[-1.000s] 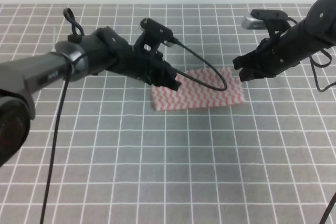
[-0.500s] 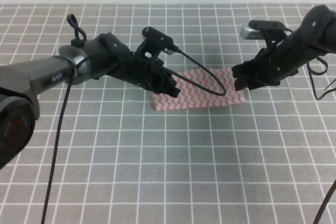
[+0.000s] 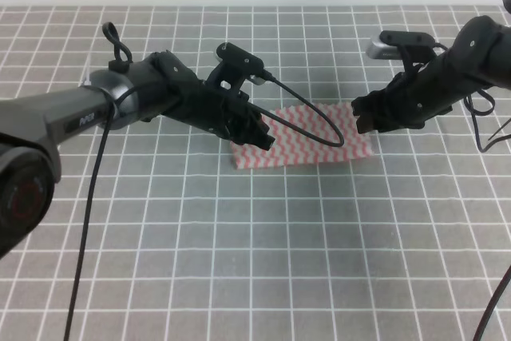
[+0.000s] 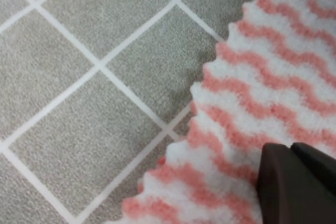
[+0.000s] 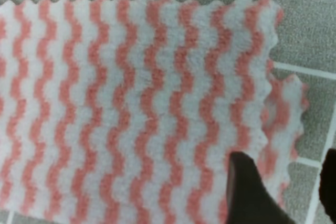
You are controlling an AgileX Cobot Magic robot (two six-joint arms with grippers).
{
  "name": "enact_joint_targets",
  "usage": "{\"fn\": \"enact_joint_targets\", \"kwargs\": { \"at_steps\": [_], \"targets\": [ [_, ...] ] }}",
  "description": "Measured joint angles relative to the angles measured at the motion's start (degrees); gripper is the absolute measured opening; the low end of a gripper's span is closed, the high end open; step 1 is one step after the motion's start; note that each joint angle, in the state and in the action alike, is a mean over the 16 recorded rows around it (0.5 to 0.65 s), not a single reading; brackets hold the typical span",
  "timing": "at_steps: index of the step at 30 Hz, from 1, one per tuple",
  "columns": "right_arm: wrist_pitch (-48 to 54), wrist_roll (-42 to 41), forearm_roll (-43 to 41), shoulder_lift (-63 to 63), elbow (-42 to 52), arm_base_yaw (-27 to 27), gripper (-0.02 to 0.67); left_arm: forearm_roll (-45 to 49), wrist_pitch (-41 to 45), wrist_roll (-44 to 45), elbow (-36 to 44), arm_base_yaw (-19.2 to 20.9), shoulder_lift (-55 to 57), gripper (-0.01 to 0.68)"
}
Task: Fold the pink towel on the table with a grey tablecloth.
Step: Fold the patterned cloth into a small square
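While the pink towel (image 3: 307, 138) lies flat as a wide folded strip mid-table on the table with a grey tablecloth (image 3: 263, 245), the high view shows the left gripper (image 3: 260, 135) at its left end and the right gripper (image 3: 369, 121) at its right end. Left wrist view: a dark fingertip (image 4: 294, 182) over the scalloped edge; finger spacing unclear. Right wrist view: two dark fingers (image 5: 247, 187) apart over an offset lower layer

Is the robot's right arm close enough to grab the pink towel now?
Probably yes. The right gripper hangs just over the pink towel at its right end, one finger above the striped corner, and nothing lies between them. I cannot tell if it touches.
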Motion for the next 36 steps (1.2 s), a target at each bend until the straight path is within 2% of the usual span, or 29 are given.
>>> {"fn": "enact_joint_targets", "kwargs": {
  "at_steps": [27, 36],
  "targets": [
    [0.14, -0.09, 1.57, 1.89, -0.09, 0.04, 0.246, -0.01, -0.09, -0.02, 0.00, 0.01, -0.05, -0.001],
    [0.23, -0.19, 2.91, 2.07, -0.09, 0.36, 0.211, 0.00, -0.20, -0.01, 0.00, 0.00, -0.03, -0.001]
  ]
}}
